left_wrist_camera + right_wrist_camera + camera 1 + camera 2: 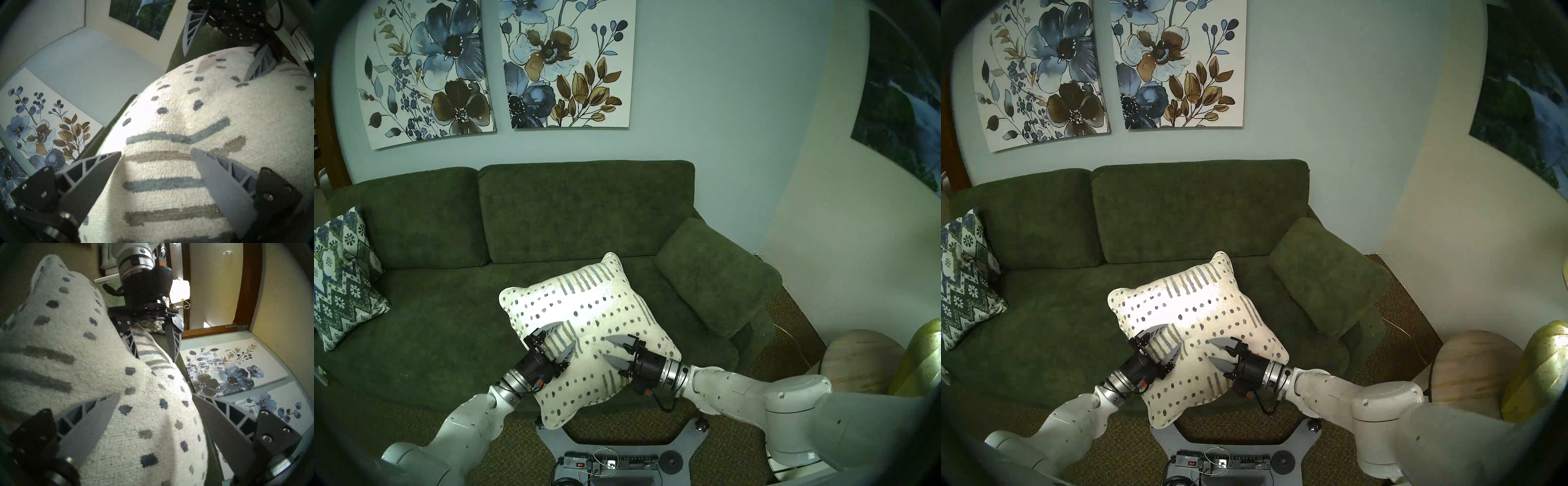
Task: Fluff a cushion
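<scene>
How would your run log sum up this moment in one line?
left gripper: open | right gripper: open | both over cream dashed square cushion | on green sofa

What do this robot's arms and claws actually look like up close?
Both arms are smooth pale grey-white shells ending in shiny silver wrist rings and a black cylinder. The left gripper and right gripper each carry two grey, leaf-shaped fingers with triangular cut-outs, bolted to black brackets. Small orange connectors sit by each wrist, and a black cable loops under the right one.
</scene>
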Robot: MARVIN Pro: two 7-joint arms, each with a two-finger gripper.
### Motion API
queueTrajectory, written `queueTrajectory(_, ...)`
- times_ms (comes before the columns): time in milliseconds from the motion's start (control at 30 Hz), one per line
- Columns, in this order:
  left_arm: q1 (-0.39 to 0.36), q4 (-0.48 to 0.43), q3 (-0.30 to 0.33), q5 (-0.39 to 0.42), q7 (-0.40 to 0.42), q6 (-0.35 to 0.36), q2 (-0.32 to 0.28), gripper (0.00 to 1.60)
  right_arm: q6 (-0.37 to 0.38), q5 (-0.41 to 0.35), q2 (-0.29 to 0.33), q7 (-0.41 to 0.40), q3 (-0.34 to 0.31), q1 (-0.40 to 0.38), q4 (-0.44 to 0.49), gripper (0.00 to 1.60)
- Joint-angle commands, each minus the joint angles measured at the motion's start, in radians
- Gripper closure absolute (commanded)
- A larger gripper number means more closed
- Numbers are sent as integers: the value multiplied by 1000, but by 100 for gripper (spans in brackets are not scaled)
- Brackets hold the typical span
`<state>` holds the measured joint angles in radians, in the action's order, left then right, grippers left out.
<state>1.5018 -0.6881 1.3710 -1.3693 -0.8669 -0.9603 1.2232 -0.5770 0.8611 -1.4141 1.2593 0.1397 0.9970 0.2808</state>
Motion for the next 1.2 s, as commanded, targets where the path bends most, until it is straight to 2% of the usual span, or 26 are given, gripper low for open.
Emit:
queueTrajectory(0,-74,-113,2,4,-58,0,8,0,4,-7,-7,60,-34,-109,31,0)
queueTrajectory(33,-76,-143,2,4,-57,0,8,0,5,-6,-7,59,-34,-131,36,0)
queueTrajectory(100,-83,-141,2,5,-58,0,10,0,4,-7,-9,59,-39,-129,40,0)
queueTrajectory(300,-112,-239,4,6,-58,0,13,0,2,-4,-13,55,-49,-175,68,0)
queueTrajectory(433,-128,-269,5,8,-62,0,14,0,3,-1,-16,54,-53,-197,89,0)
queueTrajectory(667,-150,-416,7,6,-54,0,14,0,9,11,-24,55,-63,-249,144,0)
queueTrajectory(733,-154,-415,7,6,-53,0,14,0,11,14,-25,56,-64,-255,151,0)
queueTrajectory(833,-153,-464,7,5,-51,0,11,0,16,23,-22,60,-70,-280,173,0)
queueTrajectory(1000,-137,-535,26,6,-55,0,-13,0,30,36,9,73,-85,-335,197,0)
queueTrajectory(1067,-101,-561,51,11,-60,0,-46,0,38,52,52,84,-92,-372,213,0)
queueTrajectory(1133,-90,-562,58,12,-61,0,-57,0,40,58,67,86,-101,-367,218,0)
queueTrajectory(1167,-62,-566,72,12,-61,0,-78,0,43,75,100,87,-94,-397,231,0)
